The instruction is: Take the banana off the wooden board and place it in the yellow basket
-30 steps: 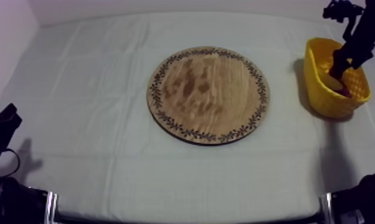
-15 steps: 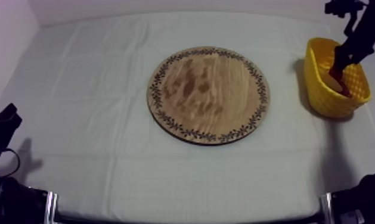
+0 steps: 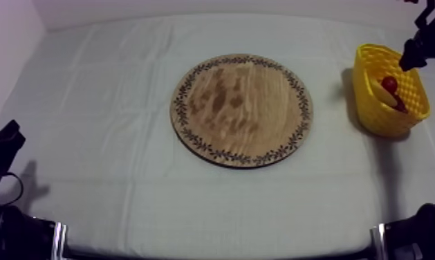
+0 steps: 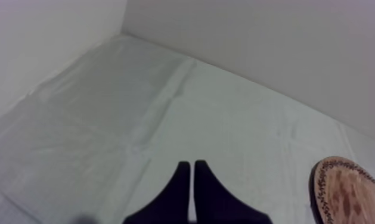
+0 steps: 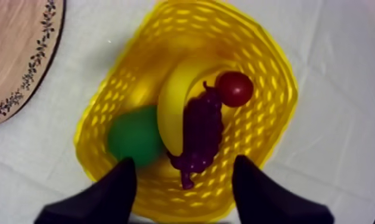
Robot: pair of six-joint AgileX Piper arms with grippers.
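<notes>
Creased cloth, pale wall — right gripper wide apart, empty, over the yellow basket; left gripper closed, empty.

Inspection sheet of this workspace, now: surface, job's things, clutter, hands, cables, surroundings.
Surface: grey-white cloth, lightly creased.
Job's things: wooden board, nothing on it; banana lying in the yellow basket.
Clutter: grapes, small red fruit and green fruit, in the basket too.
Hands: left hand shut, over the cloth; right hand open above the basket, holding nothing.
Cables: a black one looped at the left arm.
Surroundings: plain wall behind the table.
</notes>
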